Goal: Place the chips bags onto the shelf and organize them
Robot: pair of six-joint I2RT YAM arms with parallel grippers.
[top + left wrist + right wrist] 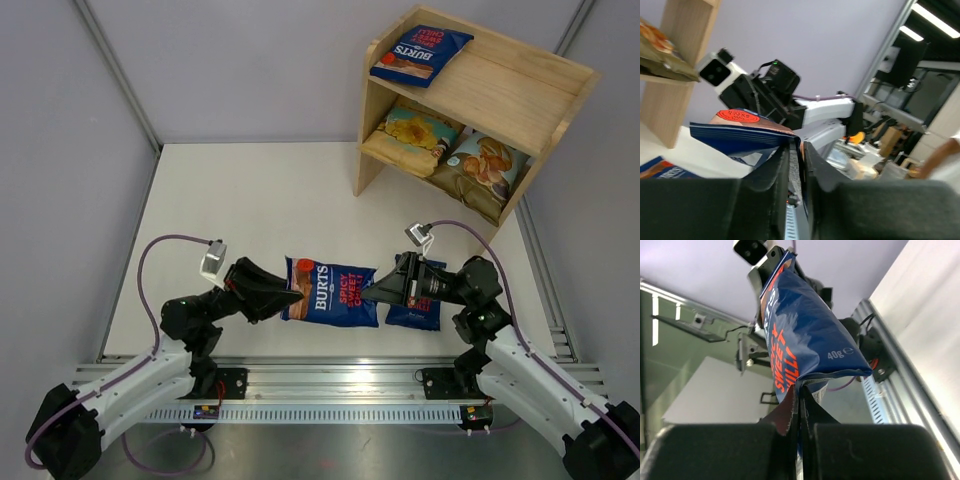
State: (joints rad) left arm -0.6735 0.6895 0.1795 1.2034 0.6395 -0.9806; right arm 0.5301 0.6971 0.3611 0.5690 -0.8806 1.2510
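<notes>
A dark blue Burts bag [330, 293] is stretched between my two grippers, well above the table near its front edge. My left gripper [298, 293] is opening at its left edge; in the left wrist view the gripper [797, 145] is still around the bag's seam [745, 131]. My right gripper [372, 292] is shut on its right edge, as the right wrist view [801, 392] shows with the bag [800, 335] hanging ahead. A second Burts bag [415, 310] lies flat under my right gripper. The wooden shelf [520, 95] stands at the back right. It holds a third Burts bag [420, 52] on top, with a tan-yellow bag [415, 135] and a light blue bag [480, 165] below.
The shelf's right part of the top tier [510, 85] is bare wood. Grey walls close in the white table [250, 210] at the back and sides. A metal rail [330, 385] runs along the near edge by the arm bases.
</notes>
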